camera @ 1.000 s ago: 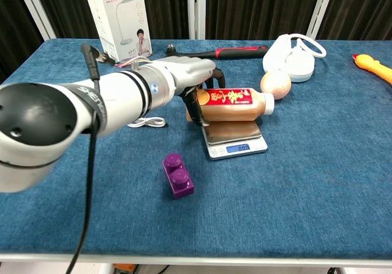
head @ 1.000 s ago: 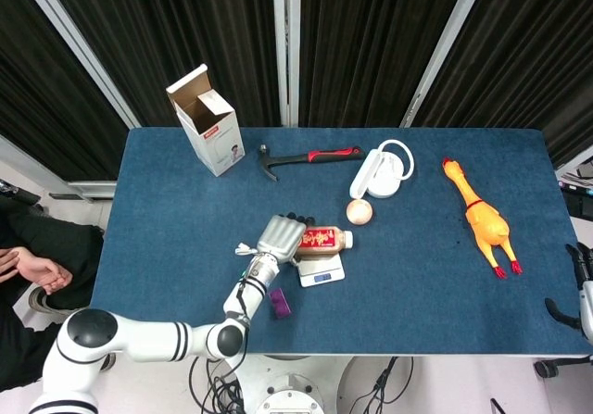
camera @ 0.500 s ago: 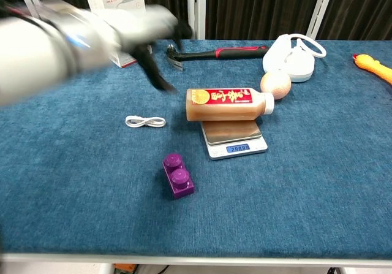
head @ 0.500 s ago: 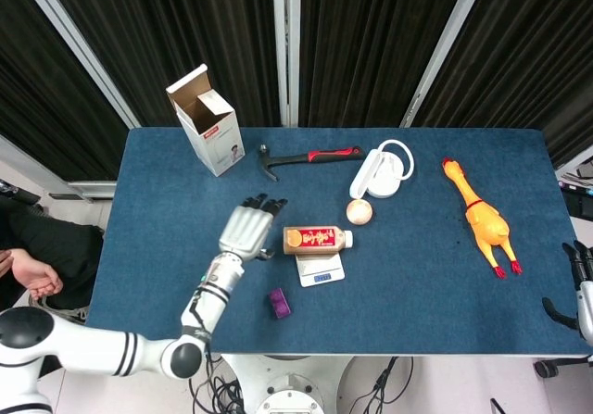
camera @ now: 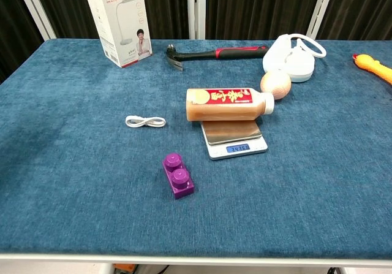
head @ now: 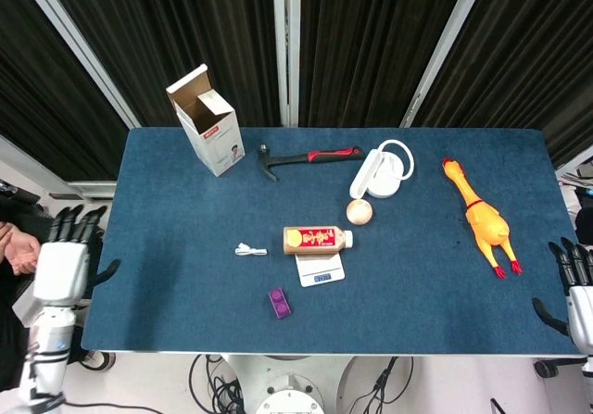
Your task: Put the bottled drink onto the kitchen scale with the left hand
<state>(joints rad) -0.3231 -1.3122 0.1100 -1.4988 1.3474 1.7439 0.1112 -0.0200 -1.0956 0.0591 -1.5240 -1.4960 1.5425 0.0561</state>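
The bottled drink (head: 317, 239) (camera: 228, 104), amber with a red label and white cap, lies on its side across the back of the small kitchen scale (head: 321, 269) (camera: 234, 139), whose display is lit. My left hand (head: 61, 264) hangs off the table's left edge, fingers spread, holding nothing. My right hand (head: 578, 292) sits over the table's right end, fingers apart and empty. Neither hand appears in the chest view.
A purple brick (camera: 178, 175) and a white cable (camera: 145, 122) lie left of the scale. A peach ball (camera: 275, 84), white lamp (camera: 294, 56), hammer (camera: 215, 53), open box (head: 206, 119) and rubber chicken (head: 482, 217) lie further back.
My left hand let go of the bottle and drew back left off the table. The bottle stays lying on the scale, whose reading changed.
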